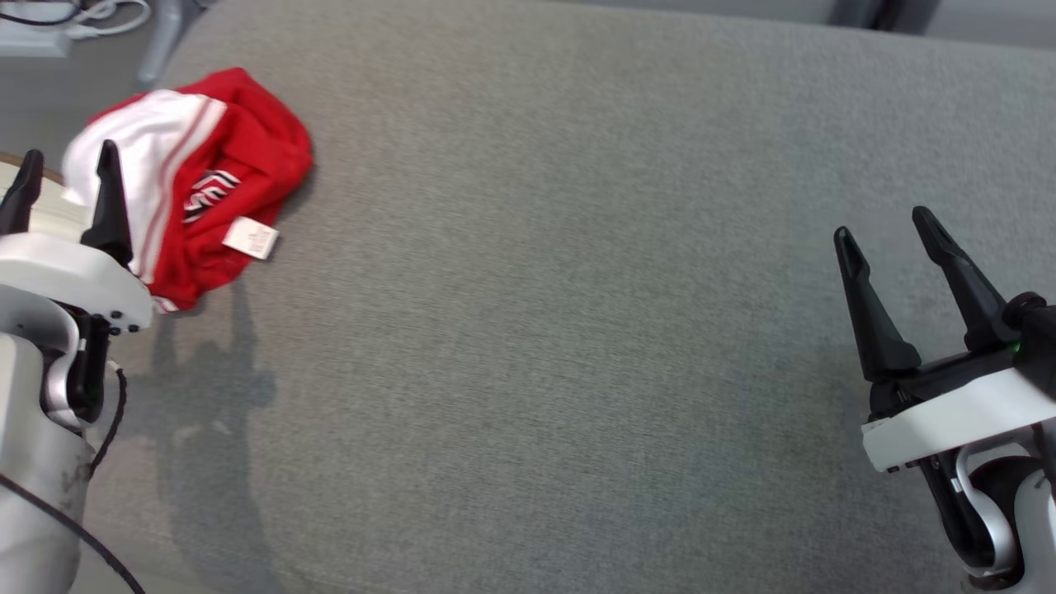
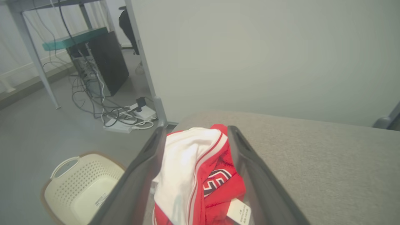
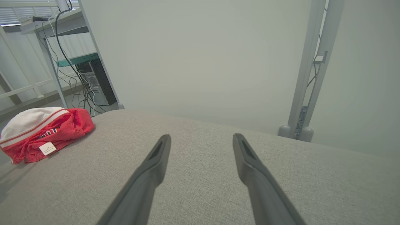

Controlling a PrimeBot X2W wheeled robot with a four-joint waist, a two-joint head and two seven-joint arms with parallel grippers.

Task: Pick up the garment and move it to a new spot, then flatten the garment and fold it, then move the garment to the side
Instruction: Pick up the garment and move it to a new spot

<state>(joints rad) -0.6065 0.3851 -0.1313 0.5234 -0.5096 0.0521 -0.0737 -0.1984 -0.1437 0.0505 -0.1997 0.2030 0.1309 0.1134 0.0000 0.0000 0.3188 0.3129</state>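
A crumpled red and white garment (image 1: 216, 177) with a small white tag lies on the grey cloth-covered table (image 1: 577, 330), at its far left corner. My left gripper (image 1: 66, 175) is open just in front of it, near the table's left edge. In the left wrist view the garment (image 2: 200, 175) shows between that gripper's (image 2: 197, 129) two spread fingers, which do not pinch it. My right gripper (image 1: 883, 227) is open over bare table at the right, far from the garment. In the right wrist view the garment (image 3: 43, 132) lies at the far left, beyond the right gripper (image 3: 201, 137).
A cream plastic laundry basket (image 2: 78, 184) stands on the floor beside the table's left edge. Power strips and tangled cables (image 2: 125, 120) and a dark computer tower (image 2: 107, 61) sit behind it. A metal post (image 3: 309, 78) rises past the table's far right side.
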